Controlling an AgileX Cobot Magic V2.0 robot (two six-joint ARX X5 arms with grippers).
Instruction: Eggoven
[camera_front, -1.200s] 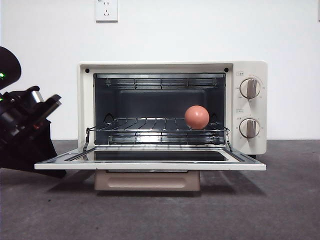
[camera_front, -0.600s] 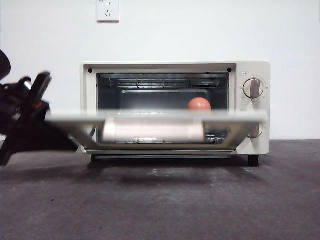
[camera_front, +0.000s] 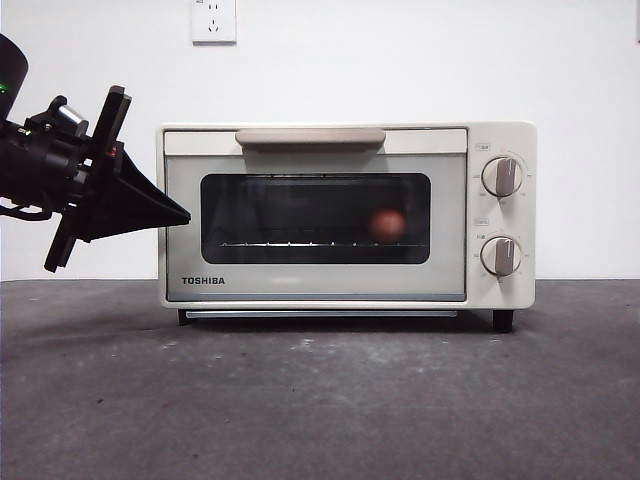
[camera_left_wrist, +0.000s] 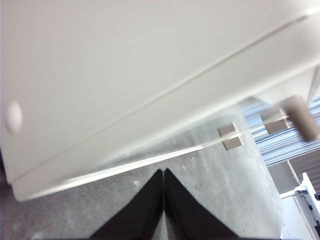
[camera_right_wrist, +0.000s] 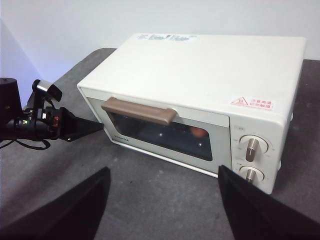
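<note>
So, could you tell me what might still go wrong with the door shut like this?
The left gripper, jaws shut, has its tip right at the toaster oven edge; swinging sideways could nudge the oven. The egg sits loose on the wire rack, so a jolt could roll it. The right gripper hangs open, well clear.

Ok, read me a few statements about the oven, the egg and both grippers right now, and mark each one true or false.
1. The toaster oven door is shut. True.
2. The egg lies on the table in front of the oven. False: it sits inside, on the rack, seen through the dark window.
3. The left gripper has its jaws pressed together, its tip at the oven's side by the door edge. True.
4. The right gripper holds the tan handle. False: its jaws are open, held back from the oven, holding nothing.
5. Both knobs are missing. False: two grey knobs sit beside the door.
</note>
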